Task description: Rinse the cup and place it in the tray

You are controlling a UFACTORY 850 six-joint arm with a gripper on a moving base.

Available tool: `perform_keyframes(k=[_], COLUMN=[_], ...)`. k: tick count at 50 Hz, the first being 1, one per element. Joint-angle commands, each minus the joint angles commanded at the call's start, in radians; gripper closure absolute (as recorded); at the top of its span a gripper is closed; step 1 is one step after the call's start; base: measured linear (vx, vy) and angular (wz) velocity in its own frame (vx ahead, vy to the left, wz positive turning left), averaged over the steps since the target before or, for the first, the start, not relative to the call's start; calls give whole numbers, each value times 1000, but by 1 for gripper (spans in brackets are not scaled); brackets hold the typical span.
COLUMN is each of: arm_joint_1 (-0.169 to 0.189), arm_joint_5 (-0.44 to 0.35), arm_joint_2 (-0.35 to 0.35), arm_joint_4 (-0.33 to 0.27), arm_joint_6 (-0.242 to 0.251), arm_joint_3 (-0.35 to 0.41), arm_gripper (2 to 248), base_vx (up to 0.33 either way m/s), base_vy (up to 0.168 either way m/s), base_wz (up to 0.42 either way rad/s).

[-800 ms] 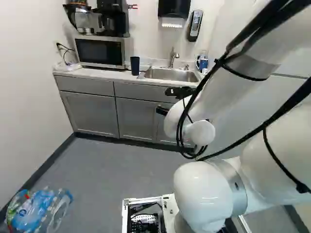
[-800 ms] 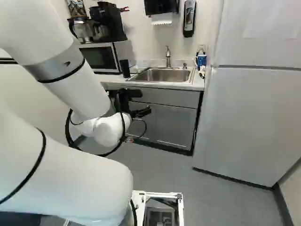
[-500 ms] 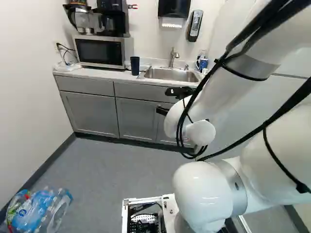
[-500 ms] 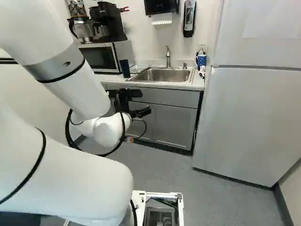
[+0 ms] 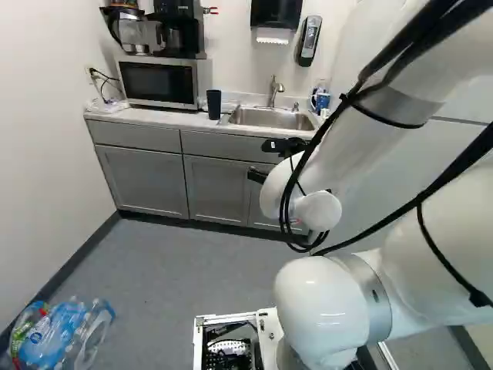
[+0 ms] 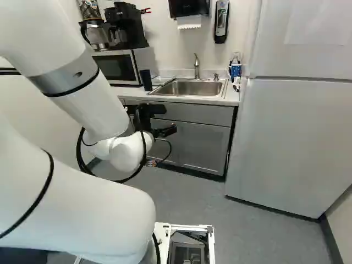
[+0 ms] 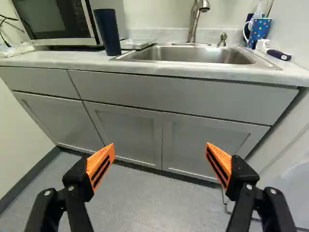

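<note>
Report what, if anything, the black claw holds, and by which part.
Nothing is held; the claw stands open. The tall dark blue cup stands on the pale countertop.

Comparing both base views with the earlier pairs, I find no change that I can establish. My arm (image 5: 339, 162) shows no measurable shift against my lowest joint (image 5: 317, 316) at the views' foot, and my gripper (image 6: 170, 119) shows none ahead of the cabinet fronts (image 6: 201, 144). I record no travel of the base. On the countertop (image 6: 233, 99), no displacement of the dark cup (image 6: 146, 80) is found, measured against the front edge and the near left corner of the sink (image 6: 190, 88). Any change in my finger spacing is too small to tell.
</note>
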State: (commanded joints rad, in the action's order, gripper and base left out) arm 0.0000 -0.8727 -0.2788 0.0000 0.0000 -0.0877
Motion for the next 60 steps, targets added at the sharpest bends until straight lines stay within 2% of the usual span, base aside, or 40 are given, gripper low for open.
perform_keyframes(k=[60], arm_joint_1=[-3], arm_joint_5=[0], arm_joint_2=[5], arm_joint_4=[0], arm_joint_6=[0], arm_joint_3=[-131], arm_gripper=[3], base_vx=[0], base_vy=[0], base_wz=[0])
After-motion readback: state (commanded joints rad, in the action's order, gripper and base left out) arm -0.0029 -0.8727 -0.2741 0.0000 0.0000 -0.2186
